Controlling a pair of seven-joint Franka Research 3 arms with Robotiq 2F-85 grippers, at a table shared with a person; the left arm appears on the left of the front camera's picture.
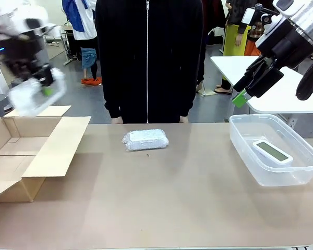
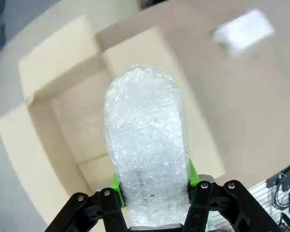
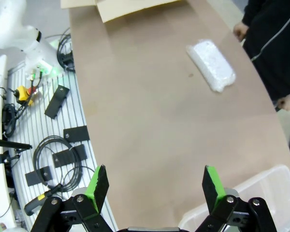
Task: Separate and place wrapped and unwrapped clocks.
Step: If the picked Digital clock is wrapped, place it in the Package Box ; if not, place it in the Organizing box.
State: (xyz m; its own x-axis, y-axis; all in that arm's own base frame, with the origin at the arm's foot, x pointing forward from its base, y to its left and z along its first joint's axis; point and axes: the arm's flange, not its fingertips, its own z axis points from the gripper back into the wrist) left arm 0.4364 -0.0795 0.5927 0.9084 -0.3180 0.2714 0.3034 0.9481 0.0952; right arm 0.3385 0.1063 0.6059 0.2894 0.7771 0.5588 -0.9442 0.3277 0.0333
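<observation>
My left gripper (image 1: 46, 86) hangs blurred above the open cardboard box (image 1: 26, 151) at the table's left, shut on a bubble-wrapped clock (image 1: 34, 96). In the left wrist view that wrapped clock (image 2: 146, 150) stands between the green pads (image 2: 117, 186) over the box (image 2: 72, 121). A second wrapped clock (image 1: 145, 139) lies on the table in front of the person; it also appears as a wrapped bundle (image 3: 210, 65) in the right wrist view. The bare white clock (image 1: 272, 151) lies in the clear plastic tub (image 1: 249, 156) at right. My right gripper (image 1: 249, 87) hovers open above the tub, empty (image 3: 155, 186).
A person in a black zipped jacket (image 1: 148, 57) stands at the far edge, hands near the table. A white table (image 1: 281, 88) stands behind the tub. Cables and tools (image 3: 38, 121) lie on the slatted bench beside the table.
</observation>
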